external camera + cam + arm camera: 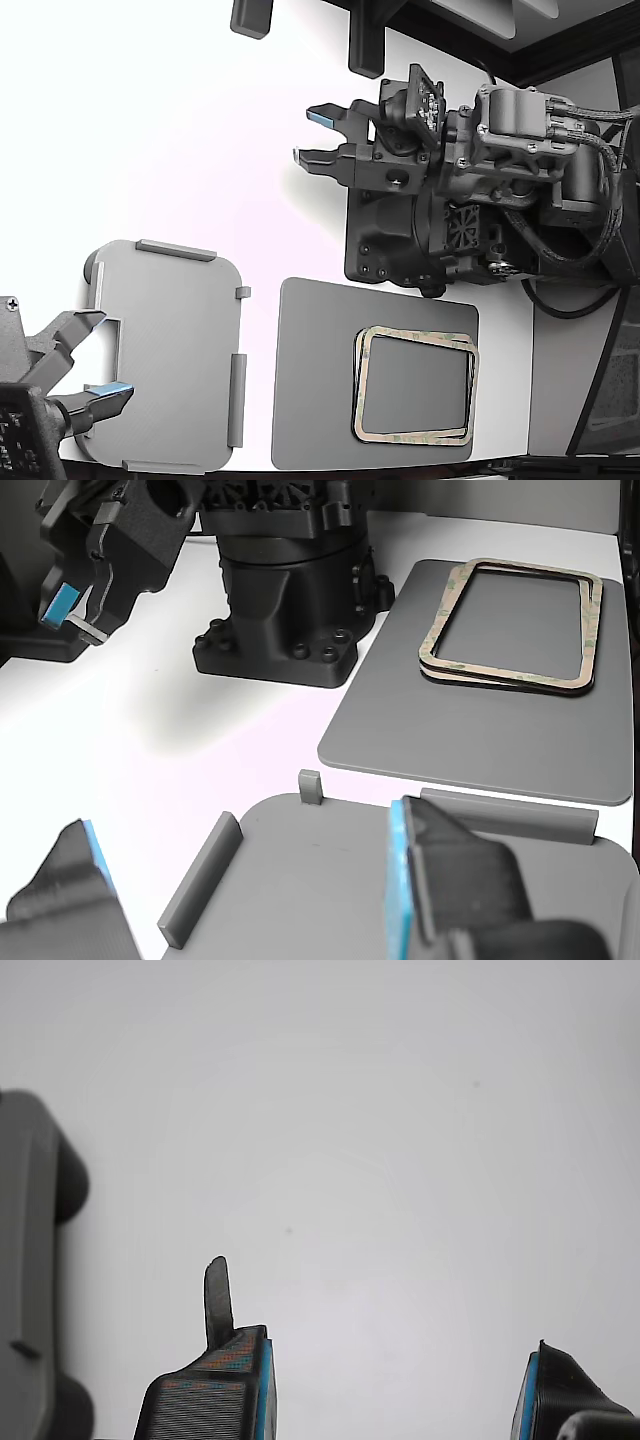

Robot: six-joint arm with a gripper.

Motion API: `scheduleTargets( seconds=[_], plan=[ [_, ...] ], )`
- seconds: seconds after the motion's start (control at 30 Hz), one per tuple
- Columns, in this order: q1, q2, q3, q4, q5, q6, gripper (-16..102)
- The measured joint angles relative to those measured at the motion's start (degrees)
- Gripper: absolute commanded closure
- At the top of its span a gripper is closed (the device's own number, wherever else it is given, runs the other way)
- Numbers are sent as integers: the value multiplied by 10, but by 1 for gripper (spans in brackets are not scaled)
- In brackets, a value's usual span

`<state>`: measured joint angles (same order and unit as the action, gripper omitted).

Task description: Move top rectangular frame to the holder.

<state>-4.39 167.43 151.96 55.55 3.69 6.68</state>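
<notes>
Two alike tan-beige rectangular frames lie stacked, the top frame (415, 335) slightly askew on the lower one, on a dark grey mat (310, 380); the top frame also shows in the other view (447, 610). The holder (165, 330), a light grey plate with raised edge tabs, lies at the exterior view's lower left with nothing on it; one of its edges shows in the wrist view (20, 1260). My gripper (312, 135) is open and empty above bare white table, far from both the frames and the holder. It also shows in the wrist view (390, 1380) and the other view (75, 615).
My arm's black base (400, 240) stands just behind the mat. A second arm's gripper (95, 355) is open over the holder's near edge, its blue-padded fingers (440, 880) filling the front of the other view. The table's front edge runs just below the mat and the holder.
</notes>
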Motion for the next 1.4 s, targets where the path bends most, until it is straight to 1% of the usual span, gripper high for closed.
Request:
scheduleTargets(
  seconds=[0.2,0.33,0.43,0.57,0.67,0.8,0.9,1.03,1.1,1.17,1.3,1.4],
  plan=[
    [0,-61,-62,-3,-1,-2,-14],
    [7,-108,-116,6,-32,-37,-14],
    [26,-155,-170,38,-63,-88,-14],
    [53,-213,-252,101,-117,-171,-14],
    [98,-235,-301,142,-130,-217,-14],
    [171,-252,-333,175,-87,-220,-14],
    [239,-289,-360,207,-39,-192,-14],
    [341,-359,-420,272,33,-137,-14],
    [386,-394,-448,302,54,-119,-14],
    [427,-427,-471,326,57,-117,-14],
    [495,-471,-473,331,15,-171,-14],
    [543,-475,-462,330,17,-191,-12]
  ],
)
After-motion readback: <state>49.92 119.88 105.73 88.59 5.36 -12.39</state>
